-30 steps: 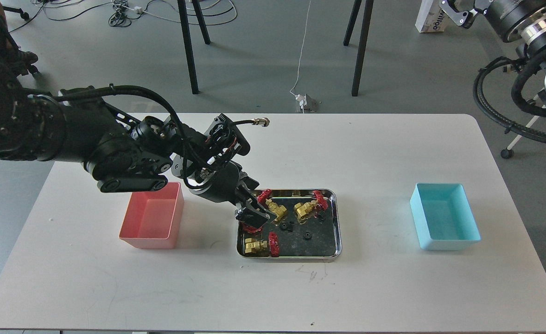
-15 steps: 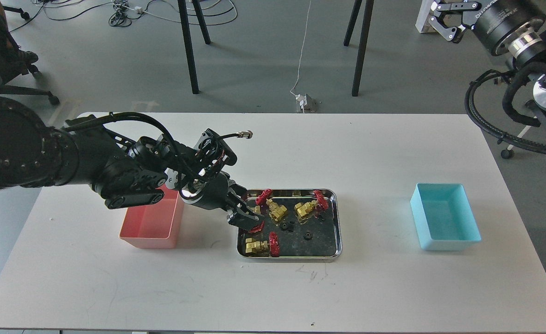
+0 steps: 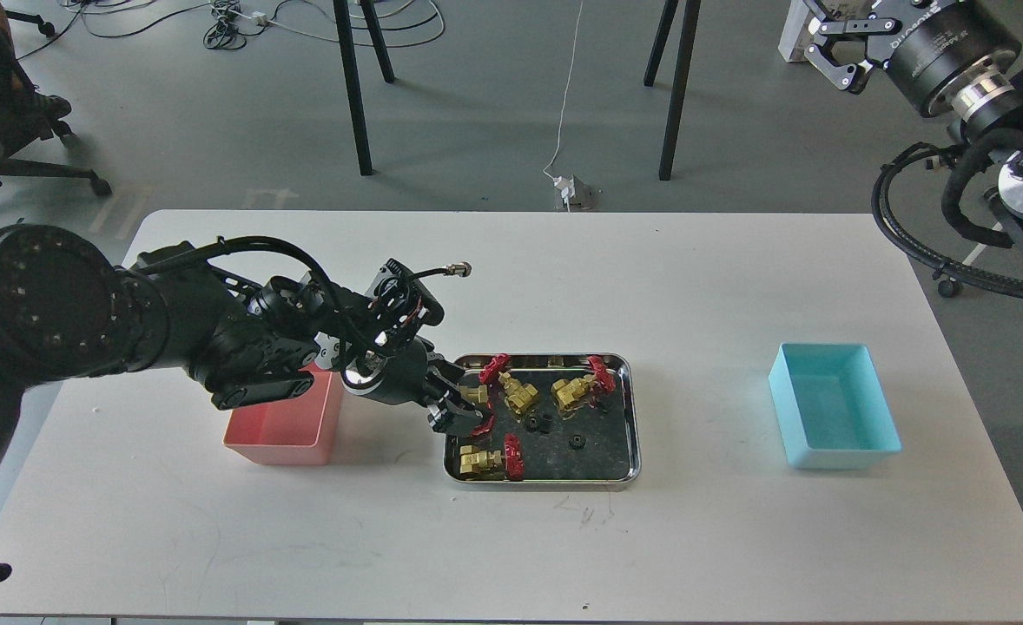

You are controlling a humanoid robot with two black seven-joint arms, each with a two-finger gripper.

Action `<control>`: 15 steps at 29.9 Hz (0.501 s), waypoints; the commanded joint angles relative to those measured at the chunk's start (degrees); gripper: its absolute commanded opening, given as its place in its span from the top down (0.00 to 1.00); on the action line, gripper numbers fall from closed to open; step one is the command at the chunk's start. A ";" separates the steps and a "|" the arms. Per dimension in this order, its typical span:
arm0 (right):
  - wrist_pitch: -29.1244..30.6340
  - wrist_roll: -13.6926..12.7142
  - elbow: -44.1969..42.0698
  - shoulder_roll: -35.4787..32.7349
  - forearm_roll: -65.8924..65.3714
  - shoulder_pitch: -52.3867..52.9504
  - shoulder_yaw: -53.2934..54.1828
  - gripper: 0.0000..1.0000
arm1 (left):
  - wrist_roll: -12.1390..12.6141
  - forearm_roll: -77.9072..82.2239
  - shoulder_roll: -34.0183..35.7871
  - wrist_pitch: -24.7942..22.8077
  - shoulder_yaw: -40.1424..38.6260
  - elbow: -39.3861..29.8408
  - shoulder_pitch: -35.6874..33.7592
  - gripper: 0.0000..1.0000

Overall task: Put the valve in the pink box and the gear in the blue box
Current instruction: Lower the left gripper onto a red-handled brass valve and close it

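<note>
A steel tray (image 3: pixel 632 425) in the middle of the table holds several brass valves with red handwheels and tiny black gears (image 3: pixel 576 441). My left gripper (image 3: pixel 459 406) is low over the tray's left edge. Its dark fingers straddle one valve (image 3: pixel 479 408), and I cannot see whether they press on it. Other valves lie at the tray's front left (image 3: pixel 487 458), back middle (image 3: pixel 518 395) and back right (image 3: pixel 574 392). The pink box (image 3: pixel 279 430) stands just left of the gripper, partly behind my arm. The blue box (image 3: pixel 833 417) stands at the right, empty. My right gripper (image 3: pixel 837 48) is raised at the top right, fingers apart and empty.
A second gear (image 3: pixel 537 424) lies mid-tray. A cable with a metal plug (image 3: pixel 458 270) sticks out above my left wrist. Table legs and cables are on the floor behind the table. Thick hoses of the right arm hang at the right edge.
My left arm has drawn left and lower, and its gripper has come down over the valve at the tray's left edge. My right gripper has shifted slightly at the top right.
</note>
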 commanded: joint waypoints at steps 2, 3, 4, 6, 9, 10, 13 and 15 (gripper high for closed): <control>0.01 -0.01 0.07 0.00 0.01 -0.60 0.44 0.01 | 0.00 0.13 0.00 -0.04 0.03 0.42 0.24 0.38; 0.01 -0.01 0.07 0.00 0.01 -0.60 0.44 0.01 | 0.00 0.13 0.00 0.04 0.03 0.42 0.24 0.40; 0.01 0.08 0.07 0.00 0.01 -0.60 0.44 0.01 | 0.00 0.13 0.00 -0.04 0.03 0.60 0.24 0.41; 0.01 0.08 -0.02 0.00 0.01 -0.68 0.44 0.01 | 0.00 0.13 0.00 0.04 0.12 0.95 0.32 0.44; 0.01 -0.01 0.07 0.00 0.01 -0.68 0.52 0.01 | 0.00 0.22 -0.09 0.13 0.21 1.04 0.41 0.49; 0.01 0.08 0.07 0.00 0.01 -0.86 0.52 0.01 | 0.00 0.31 -0.09 0.22 0.30 1.04 0.50 0.51; 0.01 0.08 -0.02 -0.09 0.01 -0.86 0.52 0.01 | 0.00 1.53 -0.09 0.83 0.38 1.04 0.76 0.58; 0.01 0.08 -0.02 -0.09 0.01 -0.95 0.52 0.01 | 0.00 2.15 0.00 1.01 0.30 1.04 0.76 0.61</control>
